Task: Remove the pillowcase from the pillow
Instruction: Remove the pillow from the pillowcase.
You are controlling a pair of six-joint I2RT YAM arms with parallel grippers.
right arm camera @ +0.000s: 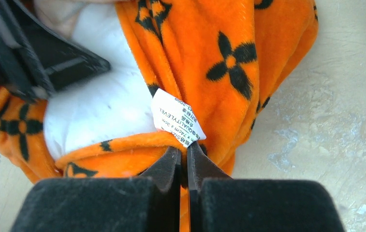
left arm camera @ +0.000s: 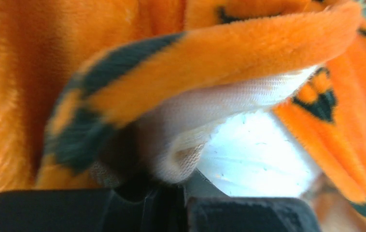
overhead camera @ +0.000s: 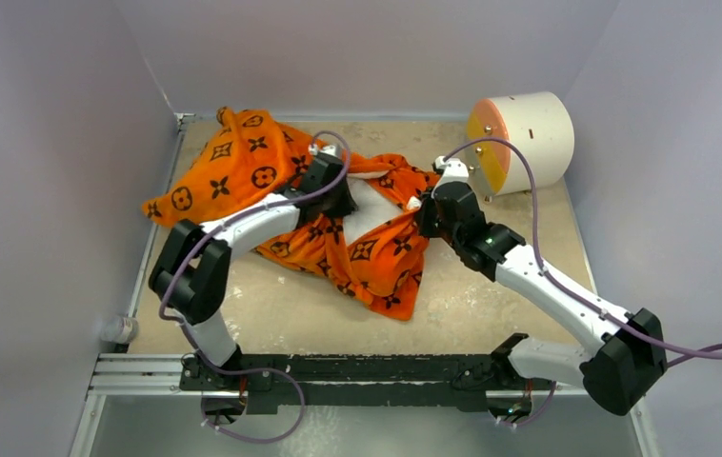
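Note:
The orange pillowcase with black motifs lies crumpled across the back of the table. At its open mouth a patch of the white pillow shows. My left gripper is at that mouth. In the left wrist view it is shut on a fold of the pillowcase's cream inner side, with the pillow just beyond. My right gripper is shut on the pillowcase's hem beside its white label. The pillow shows to the left of it.
A white cylinder with an orange face lies at the back right, close behind the right wrist. A small grey object sits at the table's left edge. Grey walls close the table in on three sides.

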